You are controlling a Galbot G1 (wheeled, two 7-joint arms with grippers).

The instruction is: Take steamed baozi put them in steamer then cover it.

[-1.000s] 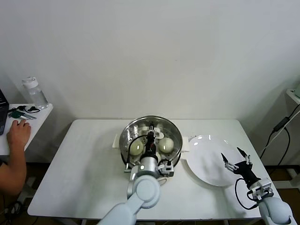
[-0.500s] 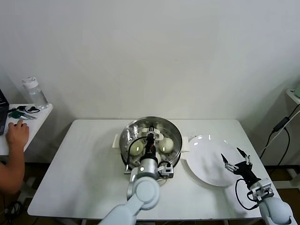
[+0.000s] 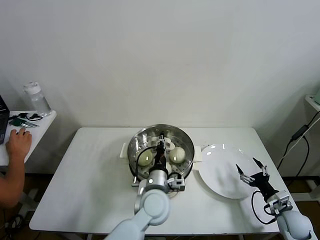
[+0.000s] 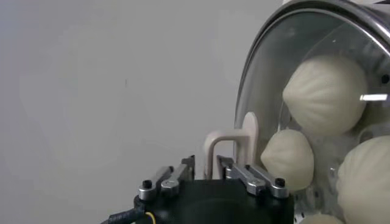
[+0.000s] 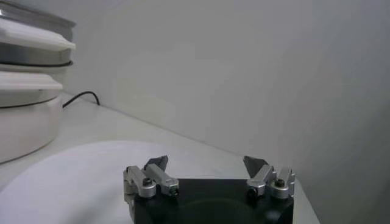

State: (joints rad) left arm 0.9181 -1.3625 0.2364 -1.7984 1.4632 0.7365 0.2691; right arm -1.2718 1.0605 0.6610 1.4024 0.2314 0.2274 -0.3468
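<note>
The steamer (image 3: 134,146) stands mid-table with the clear glass cover (image 4: 268,73) resting on it. Through the glass I see three baozi (image 4: 326,94) (image 4: 287,159) (image 4: 365,176); two show in the head view (image 3: 145,158) (image 3: 177,155). My left gripper (image 3: 161,146) (image 4: 206,163) reaches over the cover's middle. Its fingers stand a little apart on either side of one post of the cream handle (image 4: 228,143), with small gaps showing. My right gripper (image 3: 251,169) (image 5: 207,163) hovers wide open and empty over the white plate (image 3: 220,170).
The white plate (image 5: 73,176) lies bare to the right of the steamer (image 5: 24,122). A person's hand (image 3: 19,141) rests on a side table at far left with a water bottle (image 3: 38,99) and keys. A black cable runs behind the steamer.
My left gripper's fingers have parted slightly from the cover's handle. The cover sits on the steamer as before, and the right arm has not moved.
</note>
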